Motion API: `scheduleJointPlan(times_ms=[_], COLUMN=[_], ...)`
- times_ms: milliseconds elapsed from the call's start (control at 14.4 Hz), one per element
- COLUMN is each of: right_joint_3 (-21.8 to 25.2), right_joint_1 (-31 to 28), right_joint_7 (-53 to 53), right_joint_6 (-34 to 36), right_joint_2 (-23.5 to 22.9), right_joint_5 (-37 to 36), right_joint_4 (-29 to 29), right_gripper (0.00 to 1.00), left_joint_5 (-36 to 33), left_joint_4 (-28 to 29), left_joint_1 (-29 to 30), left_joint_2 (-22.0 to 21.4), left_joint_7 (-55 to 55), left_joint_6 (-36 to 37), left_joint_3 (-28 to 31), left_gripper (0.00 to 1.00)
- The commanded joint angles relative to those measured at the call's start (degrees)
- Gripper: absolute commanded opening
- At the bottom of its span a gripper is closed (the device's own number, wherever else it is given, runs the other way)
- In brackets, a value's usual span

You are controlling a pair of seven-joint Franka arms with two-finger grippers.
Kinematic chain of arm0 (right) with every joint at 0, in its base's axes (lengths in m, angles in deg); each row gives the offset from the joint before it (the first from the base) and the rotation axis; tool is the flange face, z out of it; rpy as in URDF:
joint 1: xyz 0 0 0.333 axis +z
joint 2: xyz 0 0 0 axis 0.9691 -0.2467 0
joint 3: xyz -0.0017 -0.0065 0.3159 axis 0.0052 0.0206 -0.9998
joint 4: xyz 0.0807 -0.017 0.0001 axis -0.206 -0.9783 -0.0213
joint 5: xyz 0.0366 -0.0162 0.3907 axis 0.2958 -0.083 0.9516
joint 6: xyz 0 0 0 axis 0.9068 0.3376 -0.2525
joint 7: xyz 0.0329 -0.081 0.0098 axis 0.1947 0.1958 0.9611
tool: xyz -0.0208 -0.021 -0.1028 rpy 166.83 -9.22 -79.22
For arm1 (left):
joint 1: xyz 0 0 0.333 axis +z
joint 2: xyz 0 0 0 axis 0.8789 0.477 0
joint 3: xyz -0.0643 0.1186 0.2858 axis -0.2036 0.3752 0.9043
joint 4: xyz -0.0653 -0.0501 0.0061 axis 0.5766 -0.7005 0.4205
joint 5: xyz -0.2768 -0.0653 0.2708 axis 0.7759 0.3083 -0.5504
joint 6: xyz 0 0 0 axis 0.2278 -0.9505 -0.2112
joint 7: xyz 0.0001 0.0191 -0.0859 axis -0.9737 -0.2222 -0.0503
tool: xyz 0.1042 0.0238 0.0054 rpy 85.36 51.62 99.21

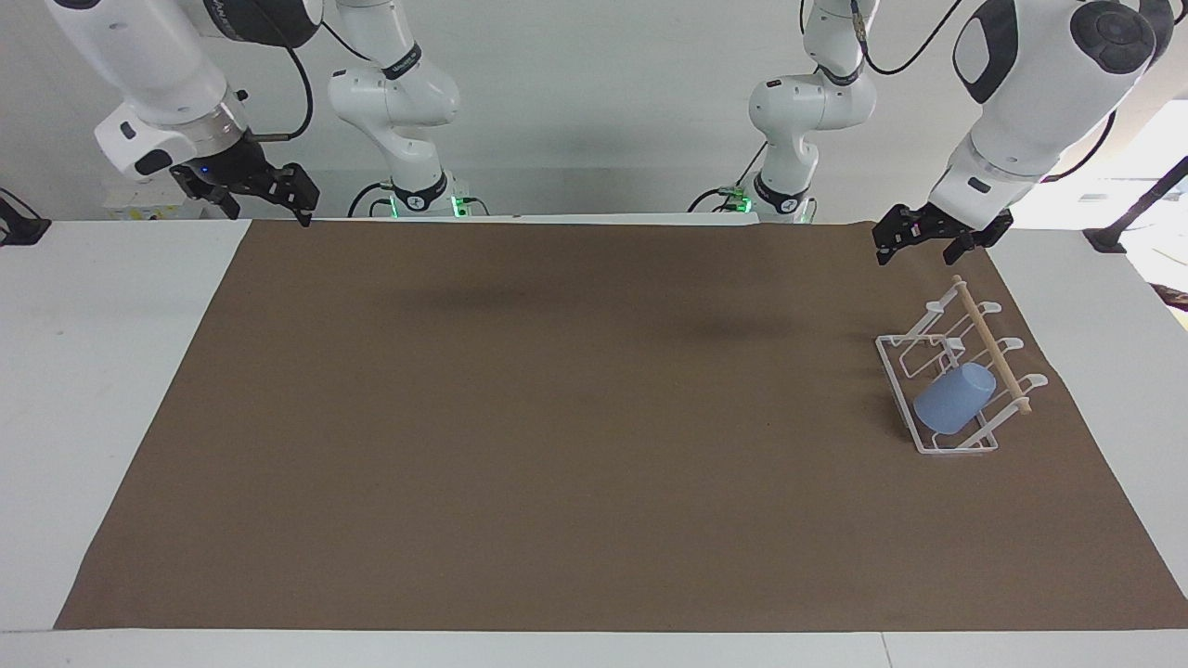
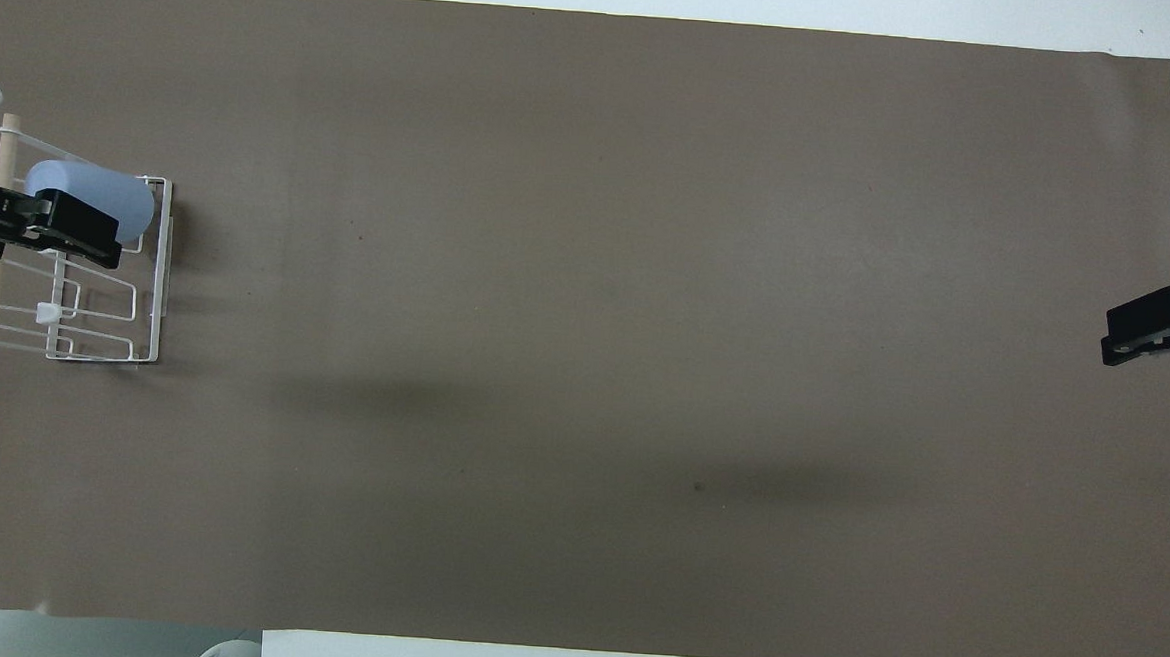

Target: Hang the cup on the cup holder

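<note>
At the left arm's end of the brown mat (image 1: pixel 557 417), you see the light-blue cup (image 1: pixel 953 397) resting tilted on a prong of the white wire cup holder (image 1: pixel 937 441), just under its wooden dowel (image 1: pixel 993 351). Your left gripper (image 1: pixel 914 239) hangs in the air above the mat, fingers spread, grasping nothing. Your right gripper (image 1: pixel 283 197) waits over its own mat edge, fingers parted, empty.

White table (image 1: pixel 111 371), brown mat (image 1: pixel 557 417), pale wall (image 1: pixel 603 93), bright window (image 1: pixel 1128 176)
</note>
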Motion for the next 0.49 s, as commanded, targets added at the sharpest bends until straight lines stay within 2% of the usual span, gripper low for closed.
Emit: scheduleJointPlan(times_ms=[0,417], right_joint_3=[-0.12,-0.12], right_joint_1=[-0.31,-0.31], right_joint_7=[1.28,1.28], right_joint_6=[0.47,0.47], right_joint_2=[0.63,0.63], right_joint_5=[-0.18,-0.18], right_joint_4=[-0.5,-0.41], right_gripper=[0.99,0.99], left_joint_5=[0.7,1.22], left_joint_4=[-2.87,-3.4], left_joint_1=[-1.92,-1.13], left_joint_2=[1.32,1.49], left_joint_7=[-1.34,-1.34], left_joint_6=[1.3,0.69], left_joint_3=[2.62,2.62], left_gripper=[1.0,1.0])
